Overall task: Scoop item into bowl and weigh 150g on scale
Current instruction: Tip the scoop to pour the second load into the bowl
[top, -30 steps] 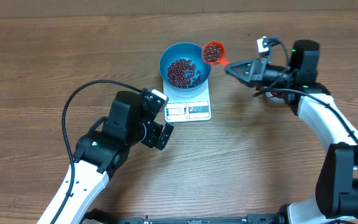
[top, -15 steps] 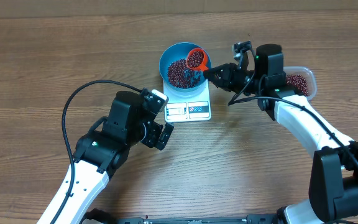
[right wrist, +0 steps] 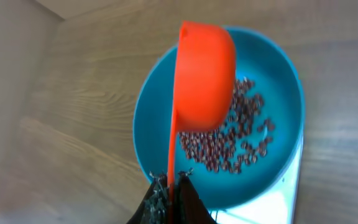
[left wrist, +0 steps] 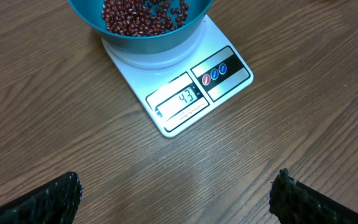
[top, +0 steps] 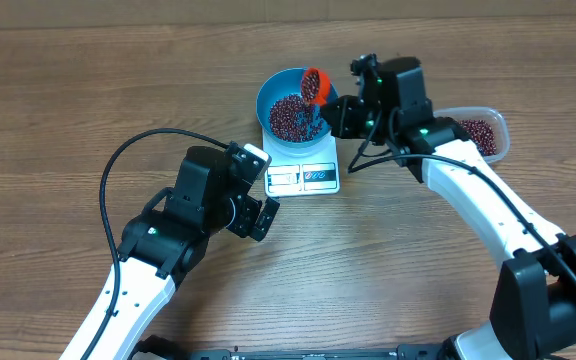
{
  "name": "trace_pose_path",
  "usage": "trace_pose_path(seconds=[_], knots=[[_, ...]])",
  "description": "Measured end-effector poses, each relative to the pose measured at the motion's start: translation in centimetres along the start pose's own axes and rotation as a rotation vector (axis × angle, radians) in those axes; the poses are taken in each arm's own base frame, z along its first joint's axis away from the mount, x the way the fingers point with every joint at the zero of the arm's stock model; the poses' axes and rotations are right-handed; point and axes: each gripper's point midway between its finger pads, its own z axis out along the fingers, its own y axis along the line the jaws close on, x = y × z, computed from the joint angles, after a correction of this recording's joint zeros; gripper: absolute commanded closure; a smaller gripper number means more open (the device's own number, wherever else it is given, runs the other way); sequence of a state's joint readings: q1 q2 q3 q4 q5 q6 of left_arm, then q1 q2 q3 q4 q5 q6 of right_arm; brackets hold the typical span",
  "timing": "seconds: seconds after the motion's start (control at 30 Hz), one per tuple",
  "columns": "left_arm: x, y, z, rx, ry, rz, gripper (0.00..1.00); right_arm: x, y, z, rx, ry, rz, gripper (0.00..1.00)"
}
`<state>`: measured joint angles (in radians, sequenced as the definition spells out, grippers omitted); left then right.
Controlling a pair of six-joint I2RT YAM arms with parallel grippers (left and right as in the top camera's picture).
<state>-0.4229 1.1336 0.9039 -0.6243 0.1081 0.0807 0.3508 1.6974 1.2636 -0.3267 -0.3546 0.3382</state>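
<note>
1. The right hand (top: 334,109), jaws clamped together on the handle of the orange scoop (top: 314,84), has swung in from beside the blue bowl (top: 264,98) to over it.
2. The scoop, level and loaded a second ago, now stands tipped on its side above the bowl's far rim. Some load still remains in it.
3. The beans (top: 290,116) lie in a loose layer in the bowl, which sits on the white scale (left wrist: 225,84). A further supply shows in the clear tub (top: 504,128), uncovered by the arm's move.
4. The left hand (left wrist: 173,202), fingers wide apart and empty, hangs unmoved near the scale.
5. The display (left wrist: 180,99) appears to read 43, so further scoops are probably needed.
</note>
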Motion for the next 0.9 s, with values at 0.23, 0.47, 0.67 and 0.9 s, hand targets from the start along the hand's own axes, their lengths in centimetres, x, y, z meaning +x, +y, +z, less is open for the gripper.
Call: trace_pose_path(seconds=[0.23,0.47,0.67,0.9], knots=[[0.0,0.0,0.0,0.000,0.000,0.000,0.00,0.1,-0.2,0.3,0.096,-0.016,-0.131,0.96],[0.0,0.0,0.0,0.000,0.000,0.000,0.01,0.8,0.4,0.9,0.193,-0.016,-0.337,0.96],[0.0,0.0,0.0,0.000,0.000,0.000,0.00,1.0,0.7,1.0,0.307,-0.026,-0.517,0.96],[0.0,0.0,0.0,0.000,0.000,0.000,0.00,0.9,0.9,0.7,0.436,-0.038,-0.659,0.96]])
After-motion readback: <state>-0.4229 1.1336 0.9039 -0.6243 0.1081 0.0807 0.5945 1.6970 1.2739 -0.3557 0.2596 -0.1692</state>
